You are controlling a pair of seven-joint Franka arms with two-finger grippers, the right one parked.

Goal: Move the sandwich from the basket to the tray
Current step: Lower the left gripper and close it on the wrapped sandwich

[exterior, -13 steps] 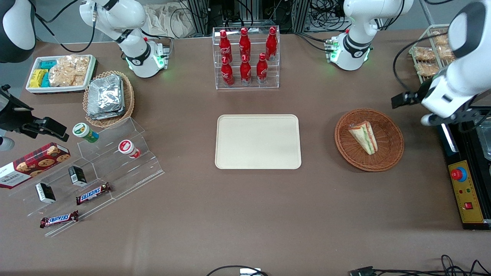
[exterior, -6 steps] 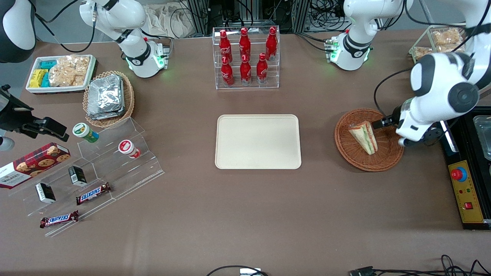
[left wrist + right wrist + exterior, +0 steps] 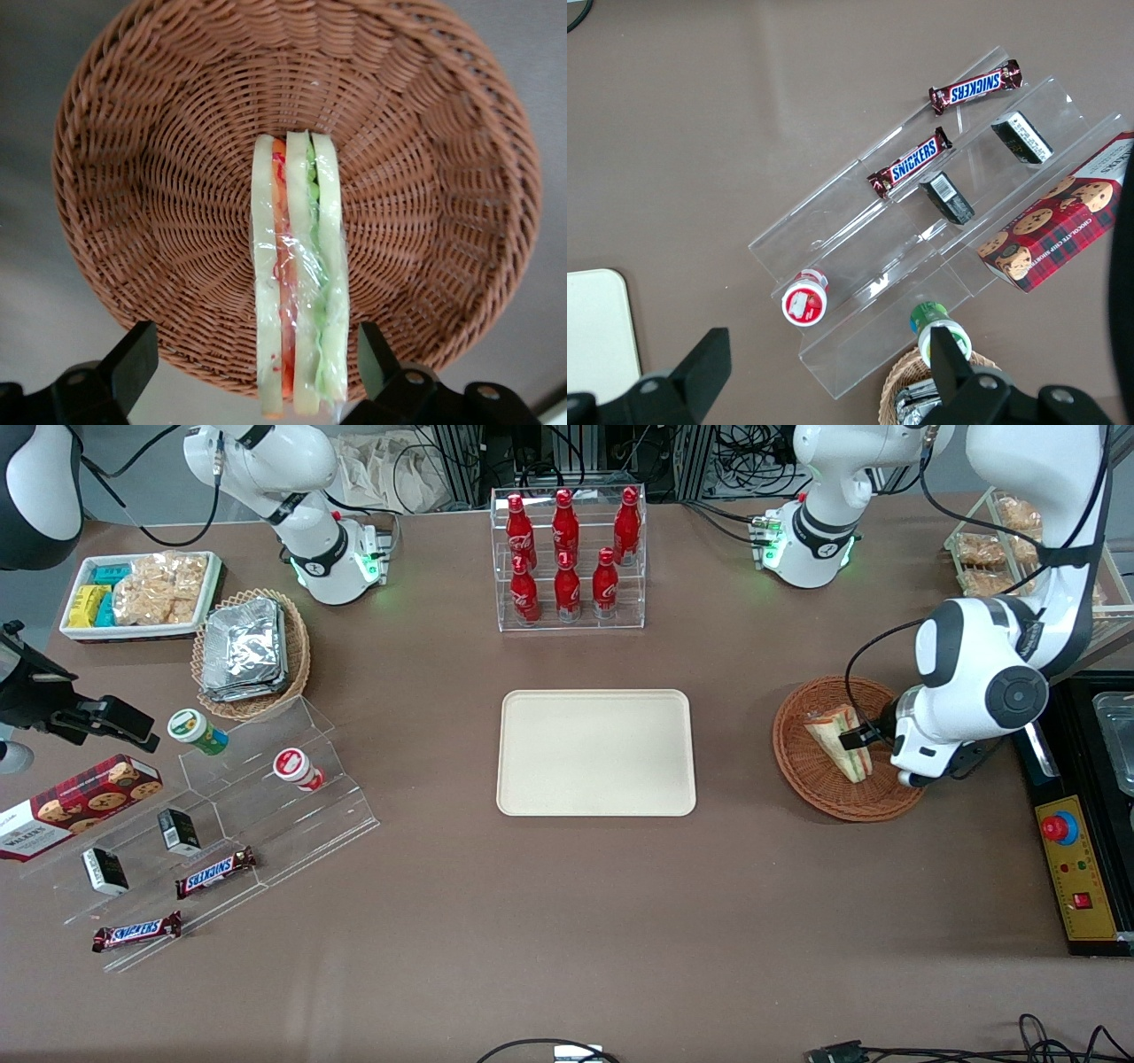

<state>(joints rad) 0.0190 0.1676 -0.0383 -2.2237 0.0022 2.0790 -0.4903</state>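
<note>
The tool (image 3: 252,376) of the working arm hangs over the round reddish-brown wicker basket (image 3: 802,766), its two dark fingers (image 3: 135,354) spread wide and standing one to each side of the sandwich's broad end. Neither finger touches the wrap. The gap between them is much wider than the wedge, which leaves room for a descent without snagging the wrap.

The sandwich (image 3: 839,741), a clear-wrapped triangular wedge, lies inside the basket on its woven floor, with one tip near the rim. In the left wrist view the sandwich (image 3: 297,283) shows its cut face: three pale bread slices with a red-orange layer and a green layer between them. The fingers are set across these layers, so a closing stroke would probably press bread against filling rather than split the slices apart.

The basket (image 3: 159,177) is shallow, so its wall should not hinder a grasp from above. The cream-beige tray (image 3: 595,752) lies bare on the brown worktop (image 3: 567,921), beside the basket toward the parked arm's end, well apart from it. The step in hand appears to be the approach to the grasp; lift and transfer remain. The soft bread calls for a light squeeze.
</note>
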